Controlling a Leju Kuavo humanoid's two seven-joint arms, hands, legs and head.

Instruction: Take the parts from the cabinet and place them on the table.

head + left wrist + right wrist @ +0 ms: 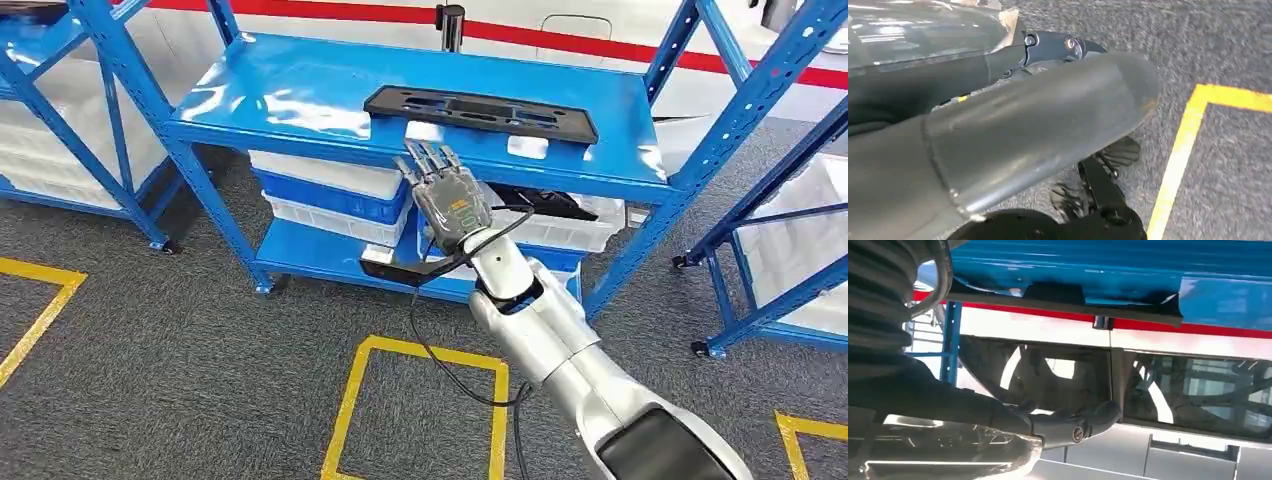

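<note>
A long flat black part [480, 112] lies on the top shelf of the blue cabinet [300, 95], near its front edge. My right hand [445, 195] is raised in front of that edge with its fingers stretched upward and apart, their tips just below and in front of the part, holding nothing. In the right wrist view the same black part [1063, 302] sits against the blue shelf, a gap away from my fingers [1073, 426]. My left hand [1038, 125] hangs over the grey carpet, thumb and a dark finger extended, with nothing in it.
White and blue crates [330, 195] fill the cabinet's lower level, with more black parts [545, 203] beside them. Other blue racks stand at the left [60, 90] and right [770, 150]. Yellow floor markings [420, 400] lie in front of the cabinet.
</note>
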